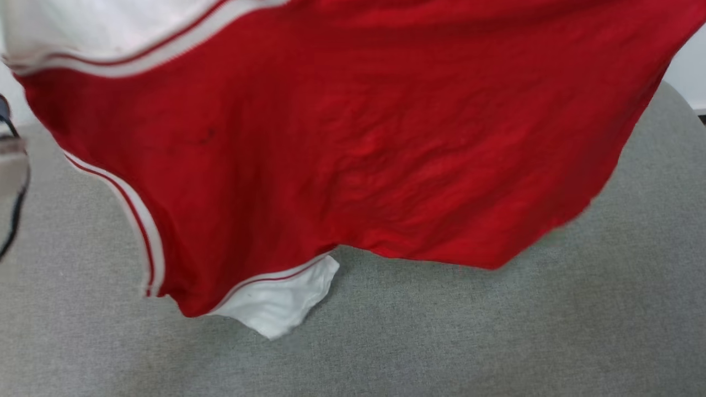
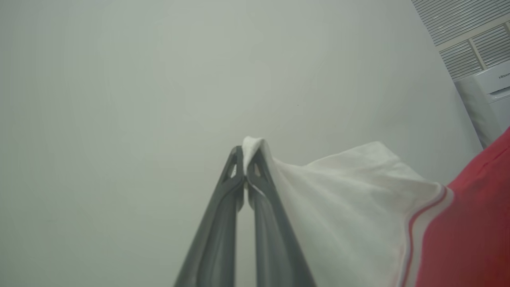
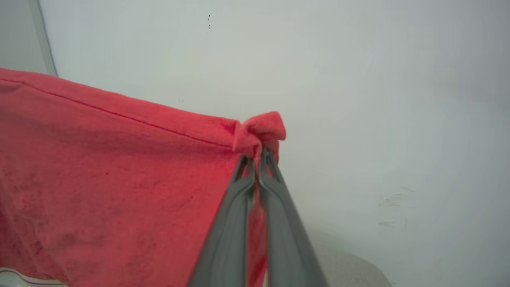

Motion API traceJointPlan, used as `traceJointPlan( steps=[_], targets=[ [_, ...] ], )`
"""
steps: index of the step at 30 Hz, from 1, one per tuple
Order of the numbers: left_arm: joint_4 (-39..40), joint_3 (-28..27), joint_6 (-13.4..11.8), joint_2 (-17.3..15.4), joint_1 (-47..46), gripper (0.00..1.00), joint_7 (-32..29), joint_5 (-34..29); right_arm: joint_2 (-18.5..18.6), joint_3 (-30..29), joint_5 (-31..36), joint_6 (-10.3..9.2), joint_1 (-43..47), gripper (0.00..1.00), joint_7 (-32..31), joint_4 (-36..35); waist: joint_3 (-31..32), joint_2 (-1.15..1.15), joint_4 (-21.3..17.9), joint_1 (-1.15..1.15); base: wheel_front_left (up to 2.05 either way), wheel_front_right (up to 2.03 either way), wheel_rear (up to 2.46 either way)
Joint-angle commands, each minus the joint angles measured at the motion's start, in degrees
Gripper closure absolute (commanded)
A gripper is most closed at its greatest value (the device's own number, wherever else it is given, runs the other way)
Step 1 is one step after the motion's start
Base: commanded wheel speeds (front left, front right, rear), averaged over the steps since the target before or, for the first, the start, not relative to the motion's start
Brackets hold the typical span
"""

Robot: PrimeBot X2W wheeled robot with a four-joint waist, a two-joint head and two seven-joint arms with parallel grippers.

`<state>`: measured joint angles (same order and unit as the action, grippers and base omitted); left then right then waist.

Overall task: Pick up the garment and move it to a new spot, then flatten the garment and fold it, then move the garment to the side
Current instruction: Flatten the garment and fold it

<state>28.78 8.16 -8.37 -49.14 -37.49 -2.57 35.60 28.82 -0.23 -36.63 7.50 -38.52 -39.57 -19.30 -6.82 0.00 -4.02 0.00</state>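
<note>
The garment (image 1: 358, 143), a red jersey with white sleeves and red-white striped trim, hangs spread in the air above the grey table (image 1: 496, 342). A white sleeve (image 1: 281, 300) dangles at its lowest point, touching or just above the cloth surface. In the left wrist view my left gripper (image 2: 245, 153) is shut on the edge of a white sleeve (image 2: 342, 199). In the right wrist view my right gripper (image 3: 255, 157) is shut on a bunched red corner of the garment (image 3: 119, 171). Lettering and number are hidden.
The grey fabric-covered table has a rounded far right edge (image 1: 678, 105). A pale wall (image 2: 159, 99) stands behind. A white air-conditioning unit (image 2: 486, 95) stands at the right of the left wrist view. A pale arm part with a dark cable (image 1: 14, 187) sits at the head view's left edge.
</note>
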Motion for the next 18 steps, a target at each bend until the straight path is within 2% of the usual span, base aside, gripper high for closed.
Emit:
traceJointPlan(
  steps=[1, 7, 11, 18],
  targets=[
    [-0.30, -0.18, 0.22, -0.05, -1.06, 1.00, -0.19, 0.03, 0.11, -0.35, 0.58, -0.02, -1.19, 1.00, 0.48, -0.35, -0.50, 0.00, -0.20, 0.00, 0.00, 0.00, 0.00],
    [-3.78, 0.68, 2.27, -0.33, -9.59, 1.00, -0.99, -0.14, 0.57, -0.56, 3.52, -0.03, -4.77, 1.00, 2.38, 0.16, -4.05, 0.00, -0.32, 0.00, 0.00, 0.00, 0.00],
    [-7.48, 1.63, 4.26, -0.17, -16.90, 1.00, -1.57, -0.31, 0.55, -0.53, 6.10, -0.02, -8.92, 1.00, 4.32, 1.84, -8.63, 0.00, -0.13, 0.00, 0.00, 0.00, 0.00],
    [-19.52, 5.30, 10.00, 1.94, -34.92, 1.00, -1.66, -1.79, 0.17, 0.44, 10.05, -0.03, -20.67, 1.00, 7.36, 8.21, -19.86, 0.00, 0.62, 0.00, 0.00, 0.00, 0.00]
  ],
)
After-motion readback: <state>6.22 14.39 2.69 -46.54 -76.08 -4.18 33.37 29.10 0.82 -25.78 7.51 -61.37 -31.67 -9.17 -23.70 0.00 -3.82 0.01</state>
